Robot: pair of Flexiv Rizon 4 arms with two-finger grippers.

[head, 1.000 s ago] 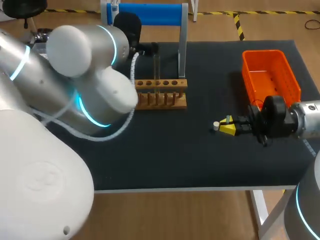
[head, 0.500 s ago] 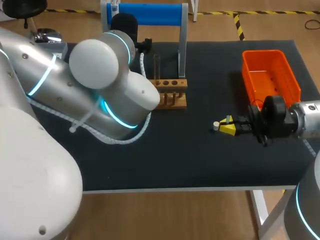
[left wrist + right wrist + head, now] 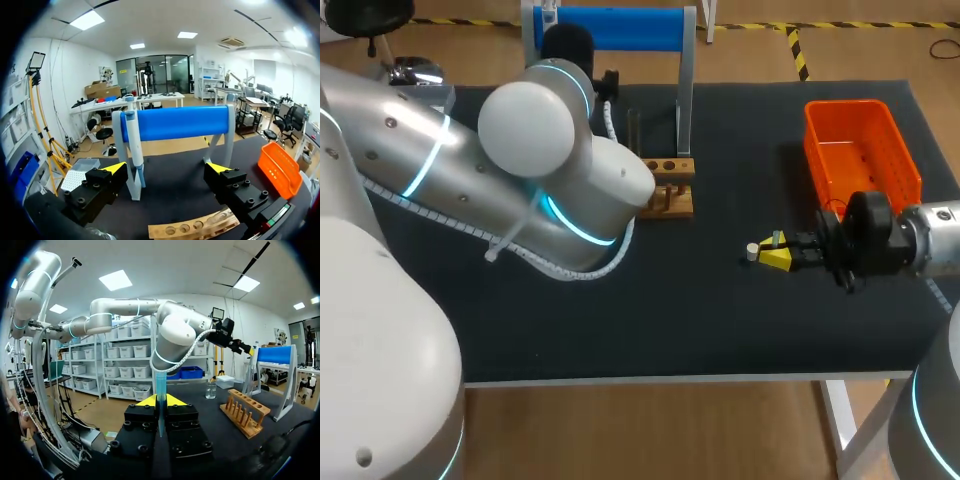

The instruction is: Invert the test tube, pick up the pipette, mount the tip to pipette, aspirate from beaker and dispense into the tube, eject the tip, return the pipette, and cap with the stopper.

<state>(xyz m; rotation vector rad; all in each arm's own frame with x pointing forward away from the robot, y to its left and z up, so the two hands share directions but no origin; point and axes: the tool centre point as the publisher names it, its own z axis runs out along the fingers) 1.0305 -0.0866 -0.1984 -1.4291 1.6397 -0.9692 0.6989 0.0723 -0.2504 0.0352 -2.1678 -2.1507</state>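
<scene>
My left gripper (image 3: 166, 167) stands open and empty, above the wooden tube rack (image 3: 195, 230) and facing the blue stand (image 3: 175, 121). The white-and-blue pipette (image 3: 133, 145) hangs at that stand's left post, ahead of the left finger and apart from it. My left arm (image 3: 550, 170) hides the left half of the rack (image 3: 672, 187); a thin test tube rises behind it. My right gripper (image 3: 777, 256) hovers at the right middle of the table, shut on a slim bluish pipette tip (image 3: 160, 400) that sticks out past its yellow fingers. A glass beaker (image 3: 210, 390) stands beyond.
An orange bin (image 3: 860, 150) sits at the back right, just behind my right arm. A white tip box (image 3: 80, 177) lies at the table's far left, close to the beaker. Dark mat (image 3: 700, 310) stretches bare along the front.
My left arm has swung right and toward the back, now covering the rack's left half, its gripper still open. The right arm and the tip it holds have not moved.
</scene>
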